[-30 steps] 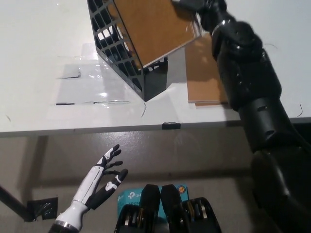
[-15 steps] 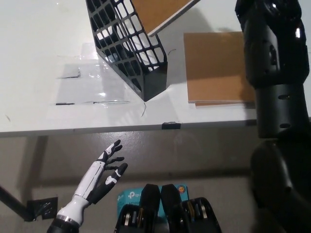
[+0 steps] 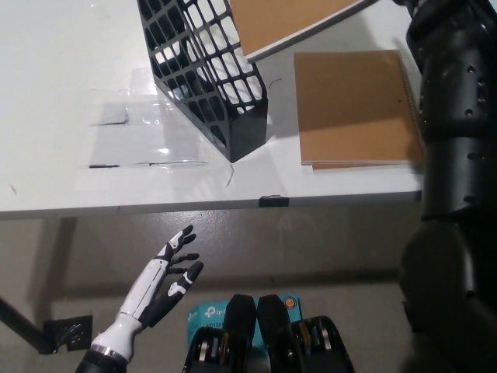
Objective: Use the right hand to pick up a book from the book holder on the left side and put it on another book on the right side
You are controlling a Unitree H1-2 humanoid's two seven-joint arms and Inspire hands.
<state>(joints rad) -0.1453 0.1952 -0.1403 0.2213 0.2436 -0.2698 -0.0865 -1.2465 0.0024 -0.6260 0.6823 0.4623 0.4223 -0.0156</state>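
The carried book [image 3: 291, 23] is now seen high at the top edge of the head view, clear of the book holder [image 3: 203, 71] and tilted, its lower edge raised above the holder's rim. One second ago it was sunk in the holder with only its upper half showing; half a second ago it had been drawn most of the way out. It has since been lifted further and shifted toward the right.

The black right arm [image 3: 454, 155] has been raised along the right edge of the picture; the right hand itself lies beyond the top of the frame, so its grasp cannot be seen. As the book hangs in the air unsupported by anything visible, it is judged to be held by that hand, though this cannot be confirmed.

The second book [image 3: 353, 109] lies flat on the table [image 3: 70, 116], near the front right corner, its front edge close to the table's front edge. It is now almost wholly uncovered, where before it was partly hidden by the arm.

The holder stands unmoved near the middle of the table's front edge.

The white left hand [image 3: 163, 284] rests below the table edge at lower left, released, fingers spread, holding nothing.

Extraction is judged complete; carrying across and lowering onto the flat book remain.
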